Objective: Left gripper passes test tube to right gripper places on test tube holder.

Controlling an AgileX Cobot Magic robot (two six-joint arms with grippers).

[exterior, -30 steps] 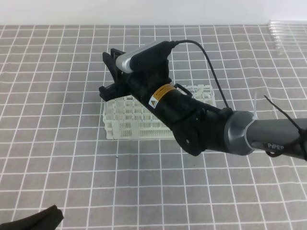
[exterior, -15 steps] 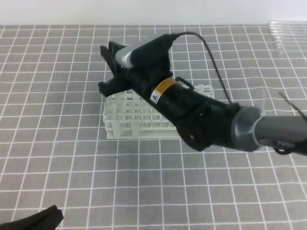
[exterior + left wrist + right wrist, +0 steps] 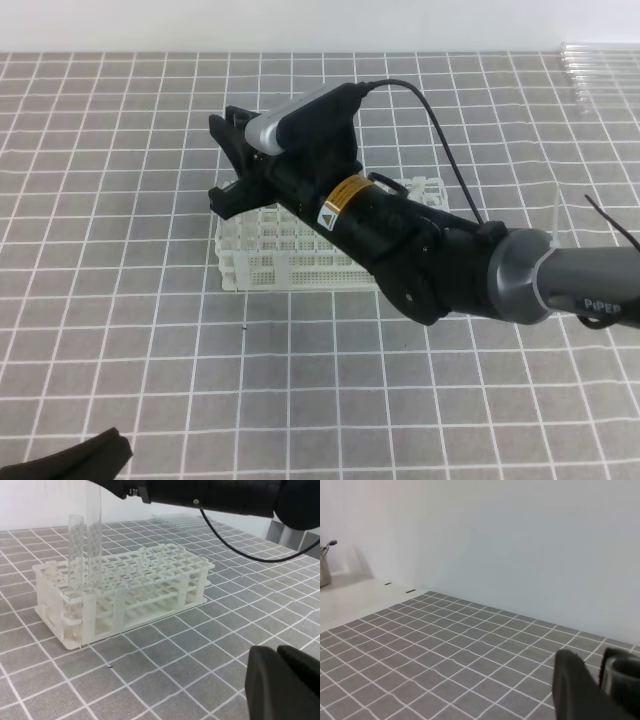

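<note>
A: Tube (image 3: 93, 530) is seen upright at upper left of the left wrist view, its lower end inside a cell at the left end of the rack (image 3: 165, 575). A second, shorter tube (image 3: 76, 550) stands just beside it in the rack.

B: Right gripper (image 3: 232, 160) is placed above the rack's left end (image 3: 240, 262), left of centre in the high view. Its fingers are clamped on the tube; the glass itself cannot be made out from that view.

A: Left gripper (image 3: 282, 682) is seen at lower right of its own wrist view, fingers pressed together, nothing between them. It is kept well apart from the rack.

B: Spare tubes (image 3: 600, 60) are noted at the upper right corner of the checked cloth (image 3: 120, 330).
</note>
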